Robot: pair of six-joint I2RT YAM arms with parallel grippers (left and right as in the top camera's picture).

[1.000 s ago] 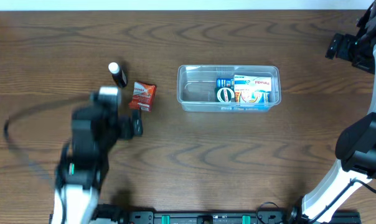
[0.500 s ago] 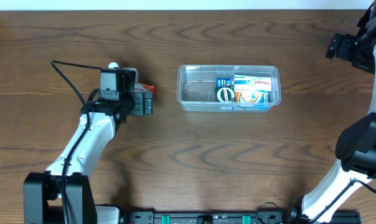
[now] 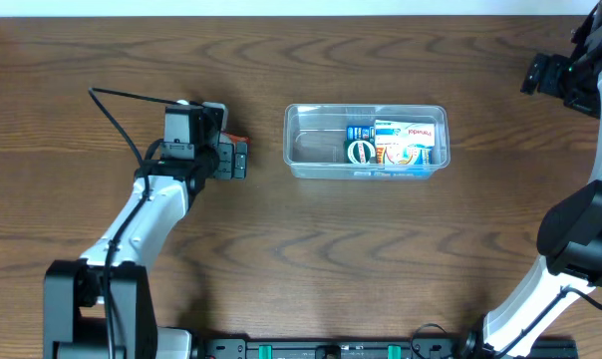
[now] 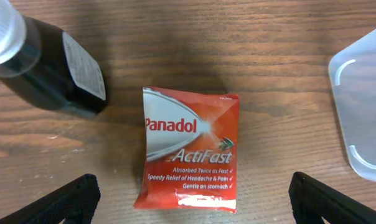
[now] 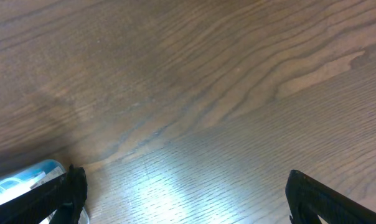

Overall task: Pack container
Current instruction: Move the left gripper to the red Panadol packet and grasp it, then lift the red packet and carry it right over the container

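Left claw [image 4: 193,200] spread above red sachet [image 4: 189,148], container [image 3: 311,150] holding small packets [image 3: 399,145]

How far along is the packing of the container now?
Done: some boxed packs lie in the right half of the container. In hand: the open left gripper hovers over the red Panadol sachet, not yet gripping. Left: that sachet and the dark bottle beside it, both on the table.

sachet [image 4: 189,152] flat on surface [image 4: 269,37], centred under left pincer [image 4: 191,186]; bottle [image 4: 45,68] just ahead-left of it, container [image 4: 362,112] off right, packs [image 3: 396,143] in container's right half
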